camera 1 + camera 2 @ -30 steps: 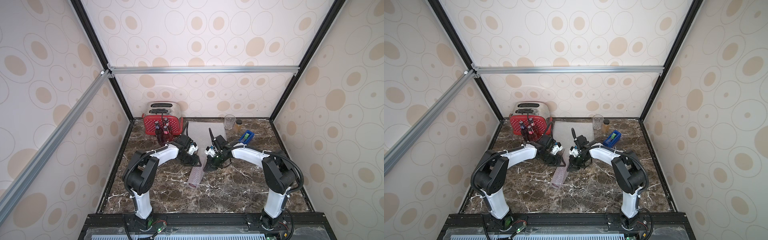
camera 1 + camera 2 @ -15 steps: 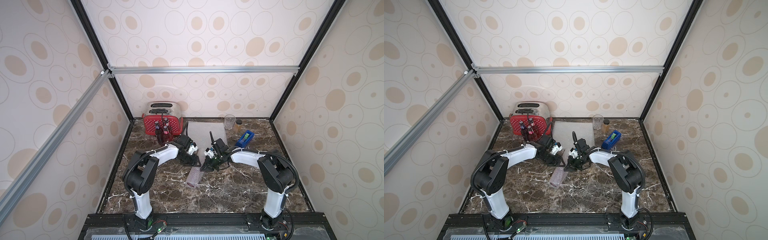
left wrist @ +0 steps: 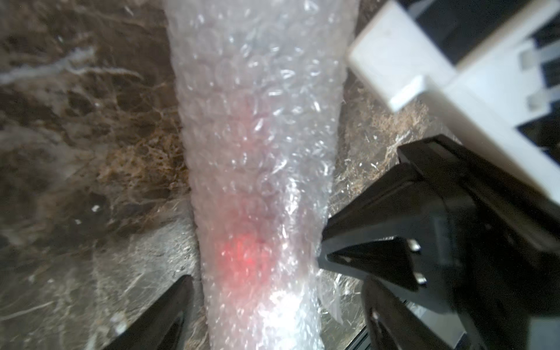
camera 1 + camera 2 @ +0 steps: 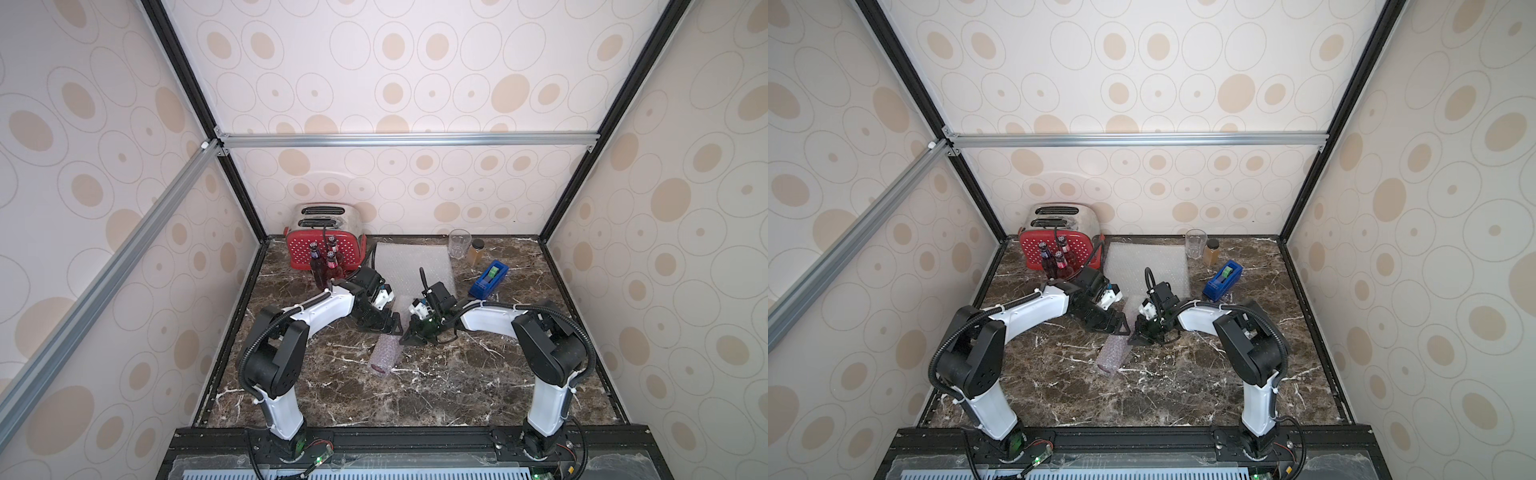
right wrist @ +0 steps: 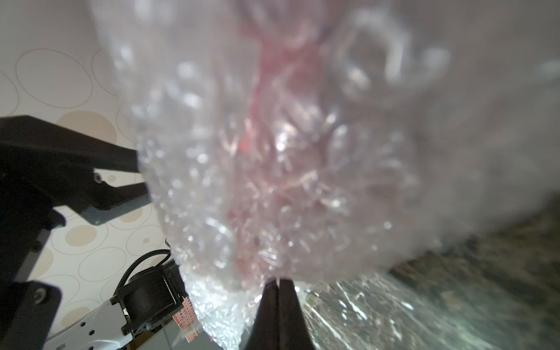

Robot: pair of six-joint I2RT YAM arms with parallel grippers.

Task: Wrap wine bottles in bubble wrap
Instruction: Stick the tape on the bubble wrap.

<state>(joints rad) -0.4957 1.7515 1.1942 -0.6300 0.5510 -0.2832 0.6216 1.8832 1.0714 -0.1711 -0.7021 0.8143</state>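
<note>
The left gripper [image 4: 395, 327] is hanging jaws apart astride the wrapped bottle [image 3: 251, 181], which is lying on the marble table [image 4: 457, 386] between the arms. The right gripper [image 4: 409, 338] is pressing its jaws together at the bubble wrap [image 5: 212, 212] edge. Three bare bottles [image 4: 331, 266] are standing by the toaster [image 4: 299, 253].

Whitish bubble wrap [image 4: 384, 357], red showing through; brown, white-veined marble table [image 4: 457, 374]; red, white-dotted toaster [image 4: 303, 253], eleven o'clock; blue dispenser [image 4: 488, 284], one o'clock.
</note>
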